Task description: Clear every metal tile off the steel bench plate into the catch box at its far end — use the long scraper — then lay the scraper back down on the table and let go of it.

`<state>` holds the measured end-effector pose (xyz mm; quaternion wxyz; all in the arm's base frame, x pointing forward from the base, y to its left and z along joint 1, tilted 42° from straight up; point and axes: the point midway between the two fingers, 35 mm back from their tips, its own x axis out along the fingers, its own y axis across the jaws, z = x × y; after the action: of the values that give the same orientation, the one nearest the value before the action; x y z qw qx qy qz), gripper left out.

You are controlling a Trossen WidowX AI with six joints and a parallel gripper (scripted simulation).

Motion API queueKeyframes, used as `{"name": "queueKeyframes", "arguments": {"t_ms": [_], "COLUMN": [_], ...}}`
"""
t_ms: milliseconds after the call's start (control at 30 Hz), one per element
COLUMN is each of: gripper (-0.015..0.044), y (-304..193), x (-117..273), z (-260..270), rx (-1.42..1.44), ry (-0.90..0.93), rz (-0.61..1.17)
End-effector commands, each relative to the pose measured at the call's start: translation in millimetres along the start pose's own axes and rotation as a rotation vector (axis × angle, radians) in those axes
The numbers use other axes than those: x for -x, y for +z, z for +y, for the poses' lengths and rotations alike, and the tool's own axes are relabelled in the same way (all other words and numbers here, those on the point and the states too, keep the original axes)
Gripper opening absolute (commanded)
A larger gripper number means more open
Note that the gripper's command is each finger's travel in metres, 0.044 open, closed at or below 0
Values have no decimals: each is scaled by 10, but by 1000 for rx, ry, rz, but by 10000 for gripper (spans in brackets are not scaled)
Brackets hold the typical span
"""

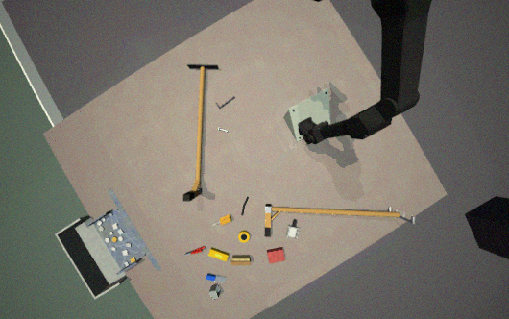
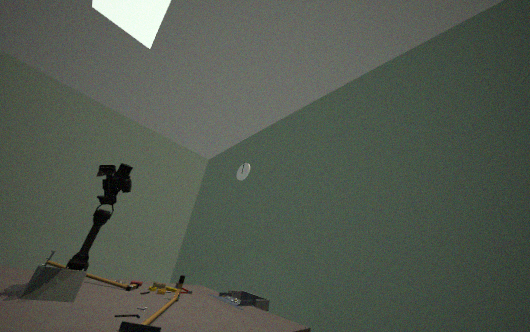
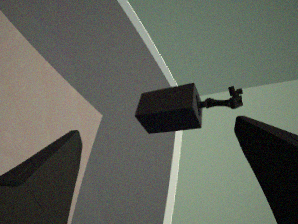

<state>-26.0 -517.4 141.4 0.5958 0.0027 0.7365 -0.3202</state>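
Observation:
The steel bench plate point(image 1: 136, 242) stands at the lower left of the top view, with several small pale and orange metal tiles point(image 1: 125, 252) on it. The catch box point(image 1: 79, 261) point(image 2: 254, 300) adjoins its outer end. A long yellow-handled scraper point(image 1: 201, 127) point(image 2: 162, 309) with a wide black head lies on the table. Another long yellow-handled tool point(image 1: 336, 211) lies to its lower right, with a crosspiece and a hooked metal end. My gripper point(image 3: 160, 131) is open and empty, high and away from both tools. It is outside the top view.
The arm's base stands on a pale plate point(image 1: 312, 108). A hex key point(image 1: 226, 103) and a bolt point(image 1: 223, 130) lie right of the scraper. A yellow tape ring point(image 1: 244, 236), a red block point(image 1: 276, 255) and other small items lie between the bench plate and the second tool. A dark block point(image 3: 170, 107) shows beyond my fingers.

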Motion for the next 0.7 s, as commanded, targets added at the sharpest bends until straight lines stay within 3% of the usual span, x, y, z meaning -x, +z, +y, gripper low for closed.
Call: {"name": "queueKeyframes", "arguments": {"t_ms": [0, 667], "gripper": [440, 440], "y": [-124, -830], "x": [-51, -238], "z": [-154, -724], "rx": [73, 435], "ry": [-53, -155], "rz": [62, 449]}}
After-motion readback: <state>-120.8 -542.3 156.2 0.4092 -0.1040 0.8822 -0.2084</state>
